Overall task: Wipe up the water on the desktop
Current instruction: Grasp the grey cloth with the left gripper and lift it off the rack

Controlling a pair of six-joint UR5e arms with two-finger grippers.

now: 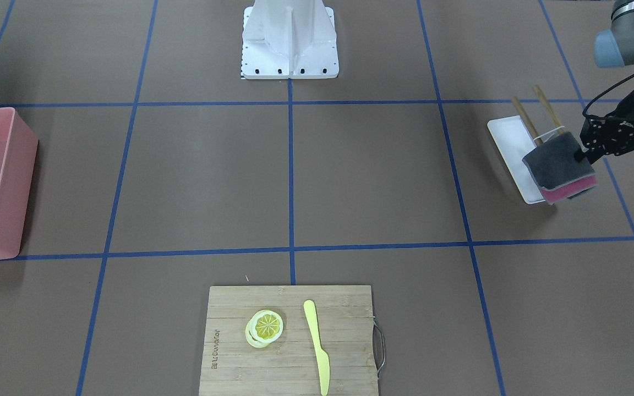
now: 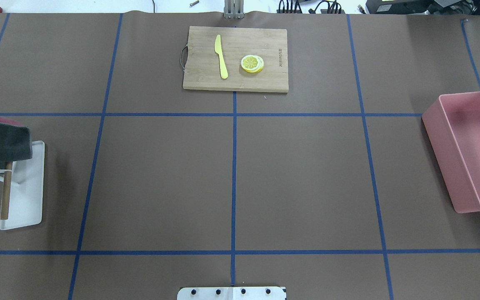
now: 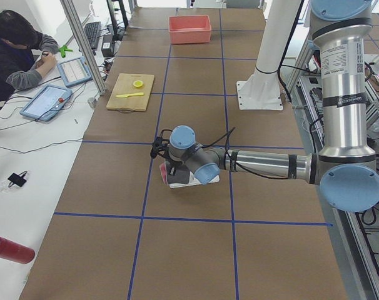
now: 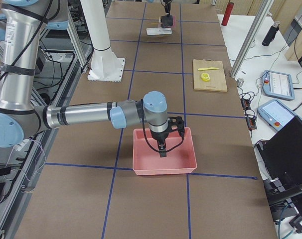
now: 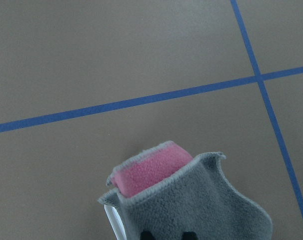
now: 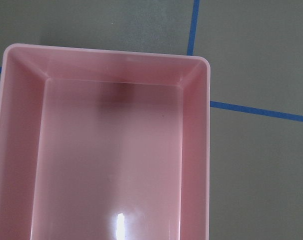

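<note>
The desktop (image 1: 372, 176) is matte brown with blue tape lines, and I see no water on it in any view. My left gripper (image 1: 584, 157) is closing on a folded grey and pink cloth (image 1: 559, 168) at the table's left end. The cloth hangs over two level wooden bars above a white tray (image 1: 507, 148). The cloth also shows in the overhead view (image 2: 2, 141) and the left wrist view (image 5: 191, 200). My right gripper (image 4: 162, 149) hangs over the pink bin (image 4: 164, 159). I cannot tell whether it is open or shut.
A bamboo cutting board (image 1: 289, 341) with a yellow knife (image 1: 317, 346) and lemon slices (image 1: 264, 327) lies at the far middle edge. The pink bin (image 2: 469, 150) stands at the right end. The robot's white base (image 1: 289, 38) is at the near edge. An operator (image 3: 20, 56) sits beyond the table.
</note>
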